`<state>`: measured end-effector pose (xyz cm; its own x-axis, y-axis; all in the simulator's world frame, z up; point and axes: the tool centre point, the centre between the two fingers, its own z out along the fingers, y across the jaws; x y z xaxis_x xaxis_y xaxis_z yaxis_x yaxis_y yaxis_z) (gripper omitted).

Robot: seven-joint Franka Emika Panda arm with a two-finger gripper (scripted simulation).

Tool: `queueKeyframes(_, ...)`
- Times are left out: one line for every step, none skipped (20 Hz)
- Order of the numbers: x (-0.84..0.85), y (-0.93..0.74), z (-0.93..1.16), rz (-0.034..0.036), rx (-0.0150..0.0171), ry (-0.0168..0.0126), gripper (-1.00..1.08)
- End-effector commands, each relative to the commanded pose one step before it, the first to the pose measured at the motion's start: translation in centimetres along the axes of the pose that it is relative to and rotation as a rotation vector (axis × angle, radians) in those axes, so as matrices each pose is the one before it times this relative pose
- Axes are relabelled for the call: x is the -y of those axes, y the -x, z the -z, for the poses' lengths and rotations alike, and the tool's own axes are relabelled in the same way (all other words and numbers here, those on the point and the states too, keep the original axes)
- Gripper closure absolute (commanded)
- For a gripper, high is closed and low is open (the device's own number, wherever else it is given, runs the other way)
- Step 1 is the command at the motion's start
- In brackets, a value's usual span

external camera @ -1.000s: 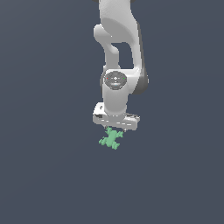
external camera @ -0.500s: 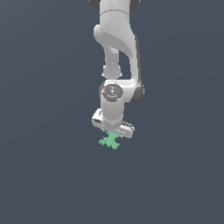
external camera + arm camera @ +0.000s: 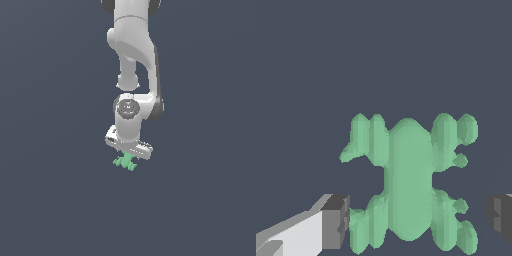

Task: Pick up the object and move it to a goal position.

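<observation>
The arm (image 3: 134, 60) stood upright in the exterior view, with the gripper (image 3: 128, 156) pointing straight down over a plain dark grey floor (image 3: 50, 200). The object (image 3: 125, 161), a small light-green piece with short stubby prongs, sat directly beneath the gripper body, its upper part hidden between the fingers and its lower prongs showing below them.

In the wrist view the object (image 3: 408, 182) lay between the two fingers. It showed a rounded central body with paired prongs spreading to either side at both ends. One dark finger pad (image 3: 335, 221) stood just beside the nearest prongs on its side, close enough that contact could not be ruled out or confirmed. The opposite pad (image 3: 500, 216) stood apart from the object, with a visible strip of floor between the pad and the nearest prong.

The jaws were therefore spread wider than the object and had not clamped it. The object was centred somewhat nearer to the first pad than to the second. Whether it rested on the floor could not be told from either view.
</observation>
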<state>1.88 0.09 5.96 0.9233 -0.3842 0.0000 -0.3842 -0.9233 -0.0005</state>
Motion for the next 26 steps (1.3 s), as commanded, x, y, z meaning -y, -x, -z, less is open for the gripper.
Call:
queueKeyframes(-0.034,0.045,-0.768,-0.00084,0.00082,0.00046,-0.92)
queueKeyframes(-0.022,0.005,-0.436,-0.00068,-0.00013,0.00001,-0.92)
queueKeyframes(0.020,0.025,-0.508,0.00000,0.00000,0.00000,-0.92)
queueKeyframes(-0.034,0.006,-0.559,-0.00096,-0.00018,0.00002,-0.92)
queueKeyframes(-0.018,0.011,-0.547,-0.00068,-0.00013,0.00001,-0.92)
queueKeyframes(0.020,0.020,-0.480,0.00000,0.00000,0.00000,-0.92)
queueKeyframes(-0.020,-0.005,-0.397,-0.00068,-0.00013,0.00001,-0.92)
queueKeyframes(0.019,0.001,-0.330,0.00000,0.00000,0.00000,-0.92)
queueKeyframes(-0.009,-0.021,-0.250,-0.00048,-0.00010,0.00000,-0.92)
queueKeyframes(0.018,-0.020,-0.183,0.00000,0.00000,0.00000,-0.92)
queueKeyframes(0.018,-0.028,-0.113,0.00000,0.00000,0.00000,-0.92)
queueKeyframes(0.014,-0.029,-0.052,0.00000,0.00000,0.00000,-0.92)
queueKeyframes(0.006,-0.013,-0.011,0.00000,0.00000,0.00000,-0.92)
queueKeyframes(0.000,0.000,0.000,0.00000,0.00000,0.00000,1.08)
queueKeyframes(0.000,0.000,0.000,0.00000,0.00000,0.00000,1.08)
queueKeyframes(0.000,0.000,0.000,0.00000,0.00000,0.00000,1.08)
queueKeyframes(0.000,0.000,0.000,0.00000,0.00000,0.00000,1.08)
queueKeyframes(0.000,0.000,0.000,0.00000,0.00000,0.00000,1.08)
queueKeyframes(0.000,0.000,0.000,0.00000,0.00000,0.00000,1.08)
queueKeyframes(0.000,0.000,0.000,0.00000,0.00000,0.00000,1.08)
queueKeyframes(0.000,0.000,0.000,0.00000,0.00000,0.00000,1.08)
queueKeyframes(0.000,0.000,0.000,0.00000,0.00000,0.00000,1.08)
queueKeyframes(0.000,0.000,0.000,0.00000,0.00000,0.00000,1.08)
queueKeyframes(-0.039,-0.048,0.048,-0.00087,-0.00080,-0.00014,1.08)
queueKeyframes(-0.030,0.003,0.006,0.00000,0.00000,0.00000,1.08)
queueKeyframes(-0.089,0.009,0.018,0.00000,0.00000,0.00000,1.08)
